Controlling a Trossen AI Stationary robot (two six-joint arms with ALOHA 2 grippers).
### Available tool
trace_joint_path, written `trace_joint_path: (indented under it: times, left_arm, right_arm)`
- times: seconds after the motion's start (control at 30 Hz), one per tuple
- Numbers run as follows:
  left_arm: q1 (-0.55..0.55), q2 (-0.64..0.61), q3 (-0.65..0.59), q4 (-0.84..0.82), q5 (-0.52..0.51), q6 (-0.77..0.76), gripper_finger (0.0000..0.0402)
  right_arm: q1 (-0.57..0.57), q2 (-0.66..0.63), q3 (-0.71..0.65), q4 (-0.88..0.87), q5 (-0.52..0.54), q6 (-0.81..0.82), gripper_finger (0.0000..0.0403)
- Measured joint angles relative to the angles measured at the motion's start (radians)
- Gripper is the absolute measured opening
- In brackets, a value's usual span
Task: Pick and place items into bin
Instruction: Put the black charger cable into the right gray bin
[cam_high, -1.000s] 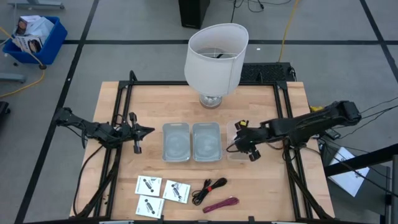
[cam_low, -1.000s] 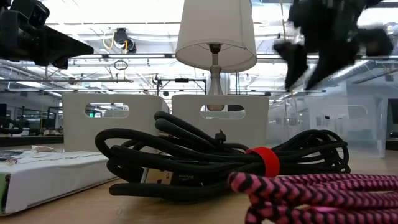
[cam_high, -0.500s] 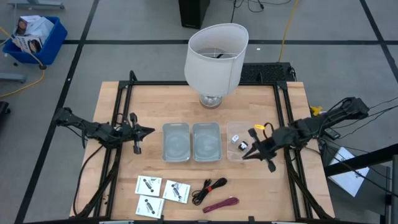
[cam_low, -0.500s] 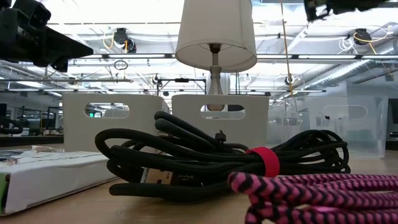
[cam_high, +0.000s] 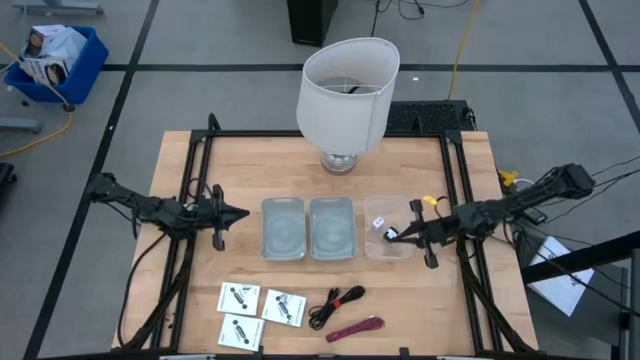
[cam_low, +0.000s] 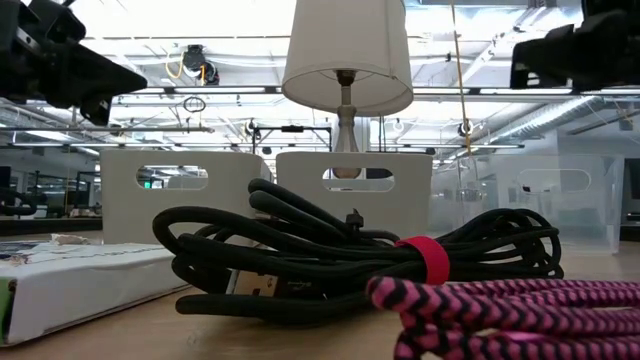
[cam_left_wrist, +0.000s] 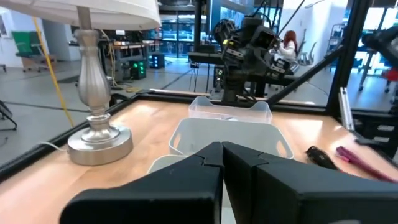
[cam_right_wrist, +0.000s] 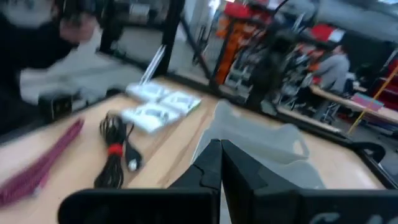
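I have the right gripper (cam_high: 392, 236) hanging over the clear bin (cam_high: 389, 249) at the right end of the row of three, and its jaws look pressed together with nothing between them, judging by the right wrist view. The tiny white-and-black block (cam_high: 378, 224) already lies inside that bin, near its middle. Everything else waits along the near edge of the table: the three white packets (cam_high: 258, 311) toward the near left corner, then the black cable (cam_high: 336, 301) and the red cable (cam_high: 355, 328) just beside each other nearer the middle.

My read is that the step in hand is the move to the next item — probably the black cable, the closest to this arm. To do it well I would lift clear of the bin wall before swinging toward the near edge, spread the jaws wide on the way, and come down over the cable's bundled middle, near the red band (cam_low: 428, 259), so the whole coil lifts at once instead of trailing a loop. The red cable sits so close that a sloppy approach could snag both.

The left gripper (cam_high: 237, 211) waits near the left edge, jaws together, beside the leftmost bin (cam_high: 283, 228).
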Motion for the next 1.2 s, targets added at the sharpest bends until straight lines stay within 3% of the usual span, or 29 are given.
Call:
trace_joint_path:
  times: [0.23,0.33,0.4,0.7,0.8,0.97,1.2]
  left_arm:
    - [0.000,0.000,0.000,-0.005,0.000,-0.019,0.0008]
    - [0.000,0.000,0.000,-0.006,0.000,-0.019,0.0008]
    - [0.000,0.000,0.000,-0.006,-0.002,-0.019,0.0008]
    - [0.000,0.000,0.000,-0.006,-0.010,0.004,0.0008]
    - [0.000,0.000,0.000,-0.006,-0.006,0.004,0.0008]
    - [0.000,0.000,0.000,0.003,0.034,0.008,0.0008]
    - [0.000,0.156,0.000,0.285,0.066,0.037,0.0008]
  right_arm:
    - [-0.003,-0.171,-0.075,-0.082,-0.002,0.055,0.0001]
    - [-0.005,-0.237,-0.089,-0.068,0.054,0.057,0.0001]
    - [-0.006,-0.266,-0.090,-0.084,0.104,0.057,0.0001]
    - [-0.069,-0.367,-0.093,-0.132,0.108,0.029,0.0000]
    - [-0.131,-0.379,-0.093,-0.153,0.080,0.047,0.0000]
    - [-0.217,-0.377,-0.094,-0.217,-0.058,0.096,0.0000]
    - [-0.286,-0.378,-0.094,-0.240,-0.059,0.108,0.0000]
